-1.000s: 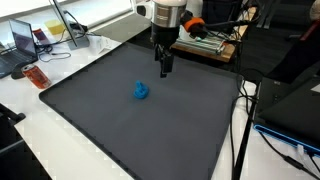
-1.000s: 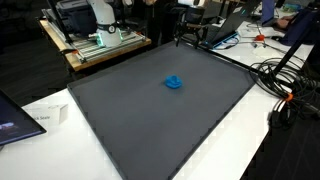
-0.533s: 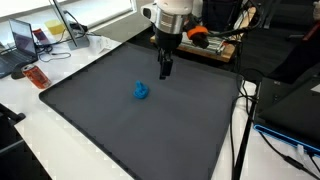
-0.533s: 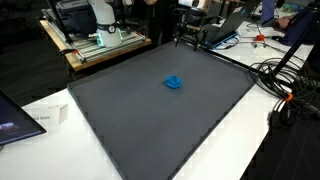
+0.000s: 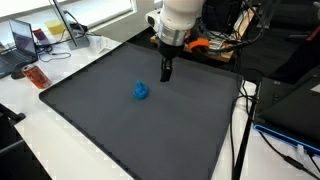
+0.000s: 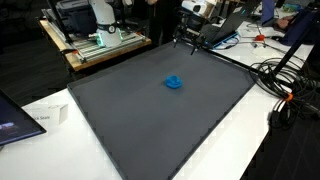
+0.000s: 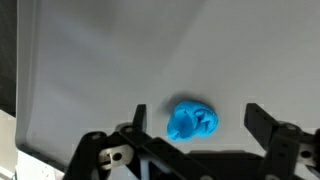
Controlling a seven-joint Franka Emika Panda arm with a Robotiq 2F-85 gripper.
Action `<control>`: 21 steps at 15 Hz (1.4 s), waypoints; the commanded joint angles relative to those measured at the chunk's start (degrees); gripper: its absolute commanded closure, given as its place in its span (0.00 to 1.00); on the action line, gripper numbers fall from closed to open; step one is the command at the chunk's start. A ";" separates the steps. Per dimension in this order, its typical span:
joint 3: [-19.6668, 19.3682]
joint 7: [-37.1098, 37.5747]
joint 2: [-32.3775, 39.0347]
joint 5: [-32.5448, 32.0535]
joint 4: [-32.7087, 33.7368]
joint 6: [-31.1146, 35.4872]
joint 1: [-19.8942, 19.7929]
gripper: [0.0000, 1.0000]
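A small crumpled blue object (image 5: 141,91) lies on the dark grey mat (image 5: 120,130) in both exterior views (image 6: 174,83). My gripper (image 5: 166,72) hangs above the mat near its far edge, apart from the blue object and holding nothing. In the wrist view the blue object (image 7: 192,120) lies on the mat between my two fingers (image 7: 200,122), which stand wide apart and do not touch it.
The mat covers a white table (image 5: 30,130). A laptop (image 5: 22,42) and a red item (image 5: 36,76) lie at one side. Cables (image 6: 285,85) and equipment (image 6: 95,35) surround the mat (image 6: 160,110). A white box (image 6: 50,115) sits near a mat edge.
The arm has swung and lowered slightly, with the wrist tilting; the gripper has shifted a little to the right. The blue object has not moved.
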 commanded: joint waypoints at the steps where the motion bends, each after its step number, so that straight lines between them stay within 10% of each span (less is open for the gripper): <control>1: -0.56 4.04 3.14 -0.20 4.26 -3.81 1.28 0.00; 12: -3.17 15.48 8.97 -6.80 9.24 -3.31 4.13 0.00; 21: -2.05 2.35 8.12 -4.40 11.37 -2.03 -0.31 0.00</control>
